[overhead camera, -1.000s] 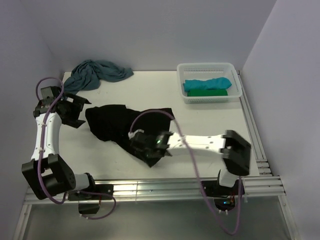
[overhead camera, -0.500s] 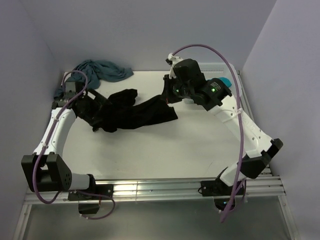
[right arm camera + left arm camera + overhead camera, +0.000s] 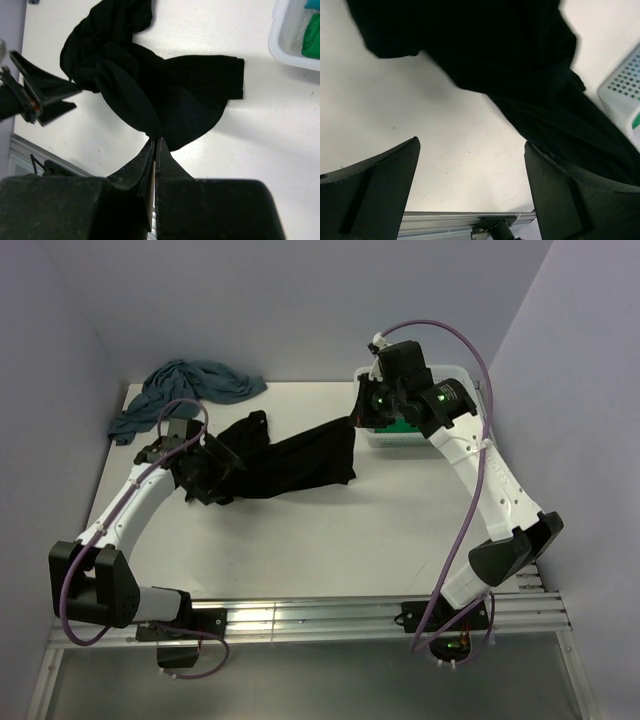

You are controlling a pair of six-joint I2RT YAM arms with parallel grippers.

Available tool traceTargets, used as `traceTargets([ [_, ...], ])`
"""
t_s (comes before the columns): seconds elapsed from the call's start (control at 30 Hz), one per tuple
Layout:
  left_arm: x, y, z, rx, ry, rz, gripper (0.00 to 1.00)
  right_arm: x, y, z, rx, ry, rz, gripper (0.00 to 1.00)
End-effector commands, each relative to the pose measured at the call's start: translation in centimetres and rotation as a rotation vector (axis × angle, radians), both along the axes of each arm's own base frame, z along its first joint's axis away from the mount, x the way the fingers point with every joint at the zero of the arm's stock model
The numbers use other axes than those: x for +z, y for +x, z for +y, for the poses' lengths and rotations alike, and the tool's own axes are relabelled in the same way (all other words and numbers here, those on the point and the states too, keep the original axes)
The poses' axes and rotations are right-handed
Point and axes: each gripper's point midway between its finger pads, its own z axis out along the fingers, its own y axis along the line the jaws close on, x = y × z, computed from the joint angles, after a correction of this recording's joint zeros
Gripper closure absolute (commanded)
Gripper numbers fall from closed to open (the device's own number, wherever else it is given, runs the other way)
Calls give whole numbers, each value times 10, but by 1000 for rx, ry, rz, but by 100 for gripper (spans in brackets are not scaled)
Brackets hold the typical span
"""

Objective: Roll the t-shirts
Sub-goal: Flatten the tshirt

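The black t-shirt (image 3: 300, 455) hangs stretched across the middle of the table, bunched at its left end. My right gripper (image 3: 358, 420) is raised near the basket and shut on the shirt's right edge. In the right wrist view the gripper (image 3: 157, 141) pinches a fold of the black cloth (image 3: 175, 90). My left gripper (image 3: 220, 470) stands open at the bunched left end. In its own view the gripper (image 3: 471, 145) has only bare table between its fingers, with black cloth (image 3: 495, 50) just ahead and along the right finger (image 3: 570, 195). A dusty-blue t-shirt (image 3: 185, 385) lies crumpled at the back left.
The white mesh basket (image 3: 380, 440) stands at the back right, partly hidden by my right arm. Green cloth (image 3: 312, 40) and turquoise cloth (image 3: 312, 5) lie in the basket (image 3: 290, 35). Purple walls close in on the left, back and right.
My right gripper has carried the black shirt's edge from the near middle up to the back right, pulling the cloth out long. The left gripper has moved right to the shirt's left end.
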Motion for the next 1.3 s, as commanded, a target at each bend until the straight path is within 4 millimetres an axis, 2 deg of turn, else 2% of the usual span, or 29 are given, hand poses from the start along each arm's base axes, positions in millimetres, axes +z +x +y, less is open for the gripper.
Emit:
traceTargets([
  [0.0, -4, 6, 5, 125, -12, -40, 9, 27, 1, -3, -7, 72, -55, 100],
  [0.03, -10, 8, 7, 143, -8, -40, 9, 28, 1, -2, -6, 78, -58, 100],
  [0.17, 0, 29, 12, 204, -8, -127, 11, 23, -3, -3, -6, 80, -44, 100],
  [0.3, 4, 43, 32, 337, 38, -183, 15, 17, -5, -2, -3, 84, -29, 100],
  [0.43, -14, 44, 43, 466, 41, -143, 22, 16, -6, 0, 5, 91, -23, 100],
  [0.47, -21, 45, 43, 478, 42, -120, 22, 15, -5, 1, 7, 92, -19, 100],
  [0.6, -31, 48, 38, 478, 38, -66, 23, 16, -4, 2, 9, 100, -16, 100],
  [0.63, -36, 44, 38, 476, 52, -38, 24, 15, -3, 3, 9, 99, -15, 100],
  [0.7, -48, 41, 36, 474, 62, -6, 30, 15, -3, 3, 8, 101, -11, 100],
  [0.77, -59, 44, 35, 469, 69, 2, 61, 13, -3, 3, 9, 99, -11, 100],
  [0.8, -57, 48, 37, 455, 93, -10, 83, 14, -3, 2, 6, 99, -13, 100],
  [0.83, -53, 53, 42, 451, 118, -18, 100, 14, -4, 2, 8, 97, -14, 100],
  [0.87, -57, 46, 58, 435, 236, 21, 100, 13, -4, 1, 13, 92, -16, 100],
  [0.9, -26, 65, 61, 426, 266, -38, 100, 13, -5, 1, 17, 90, -15, 100],
  [0.93, -11, 69, 68, 412, 321, -49, 100, 14, -7, 2, 30, 93, -17, 100],
  [0.97, -4, 52, 91, 386, 486, 16, 100, 15, -11, 2, 50, 98, -23, 100],
  [1.0, 39, 65, 95, 402, 520, -53, 100, 15, -15, 4, 66, 106, -21, 100],
  [1.03, 56, 56, 102, 403, 590, -42, 100, 24, -21, 8, 102, 140, -41, 100],
  [1.07, 76, 49, 108, 420, 633, -48, 100, 18, -25, 9, 108, 145, -31, 100],
  [1.1, 108, 33, 115, 426, 696, -63, 100, 23, -26, 10, 116, 162, -54, 100],
  [1.13, 125, 27, 114, 424, 706, -93, 100, 31, -34, 7, 118, 180, -83, 100],
  [1.17, 147, 19, 113, 422, 701, -151, 100, 25, -34, 2, 94, 169, -84, 100],
  [1.2, 162, 23, 97, 389, 666, -232, 100, 28, -34, -2, 76, 166, -102, 100],
  [1.27, 178, 28, 78, 304, 602, -334, 100, 34, -30, -10, 36, 148, -139, 100],
])
